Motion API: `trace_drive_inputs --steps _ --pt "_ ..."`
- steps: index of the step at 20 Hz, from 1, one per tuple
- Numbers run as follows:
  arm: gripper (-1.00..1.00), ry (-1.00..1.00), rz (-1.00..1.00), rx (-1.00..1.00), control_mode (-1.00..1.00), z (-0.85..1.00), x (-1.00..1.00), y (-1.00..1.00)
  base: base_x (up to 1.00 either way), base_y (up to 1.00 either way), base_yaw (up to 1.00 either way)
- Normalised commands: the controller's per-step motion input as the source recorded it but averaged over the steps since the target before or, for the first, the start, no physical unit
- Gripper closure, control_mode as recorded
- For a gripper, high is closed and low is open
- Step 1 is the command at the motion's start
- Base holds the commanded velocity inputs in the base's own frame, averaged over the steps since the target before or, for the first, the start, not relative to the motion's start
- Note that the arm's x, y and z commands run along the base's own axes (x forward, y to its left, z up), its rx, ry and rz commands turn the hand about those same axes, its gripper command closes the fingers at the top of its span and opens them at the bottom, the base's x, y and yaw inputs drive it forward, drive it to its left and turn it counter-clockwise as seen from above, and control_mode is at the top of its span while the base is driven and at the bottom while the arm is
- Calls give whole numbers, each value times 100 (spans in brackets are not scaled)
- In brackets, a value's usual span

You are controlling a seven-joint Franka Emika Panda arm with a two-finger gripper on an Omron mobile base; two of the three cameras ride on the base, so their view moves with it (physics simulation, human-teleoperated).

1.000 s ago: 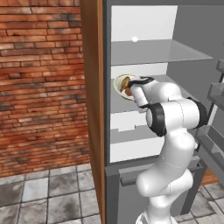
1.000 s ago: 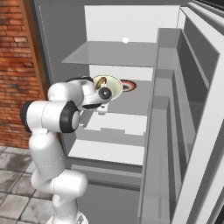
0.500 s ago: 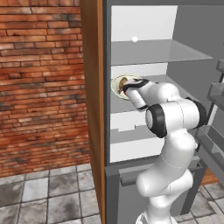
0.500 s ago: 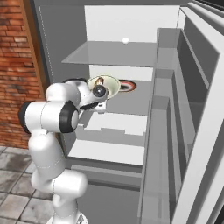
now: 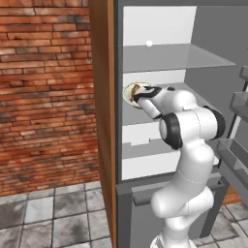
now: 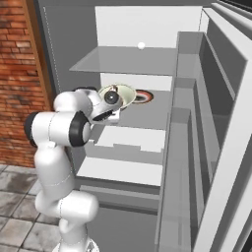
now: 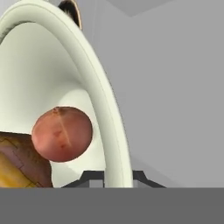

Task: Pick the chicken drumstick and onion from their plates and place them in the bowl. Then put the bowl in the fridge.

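Observation:
The pale cream bowl (image 5: 131, 91) is at the left of the middle shelf inside the open fridge (image 5: 102, 97). My gripper (image 5: 141, 95) is shut on its near rim. From the right, the bowl (image 6: 121, 91) looks tilted, with the gripper (image 6: 113, 103) at its lower edge. I cannot tell whether it rests on the shelf. In the hand view the bowl's rim (image 7: 99, 94) runs down between the fingertips (image 7: 141, 176) of the gripper (image 7: 112, 178). The reddish onion (image 7: 62, 134) and the golden-brown chicken drumstick (image 7: 16, 165) lie inside the bowl. The plates are out of view.
A glass shelf (image 5: 169, 56) carrying a small white ball (image 6: 141, 45) hangs just above the bowl. A dark reddish disc (image 6: 143, 96) lies on the middle shelf behind the bowl. Grey door racks (image 6: 188, 123) stand at the right. A brick wall (image 5: 43, 87) is to the fridge's left.
My hand has carried the bowl a little further in over the middle shelf. The views themselves have not shifted.

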Motion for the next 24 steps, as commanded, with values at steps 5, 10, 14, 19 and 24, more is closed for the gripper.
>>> trace_drive_inputs --steps 5,10,14,19,24 --pt "100 1 0 1 -100 -2 39 -3 0 0 0" --pt "100 0 0 3 -100 0 16 -2 0 0 0" --pt "-100 0 1 5 -100 -3 -3 0 0 0 0" --pt "-100 -12 0 11 -100 4 -1 0 0 0 0" --pt "-100 -17 0 6 -100 11 -3 0 0 0 0"
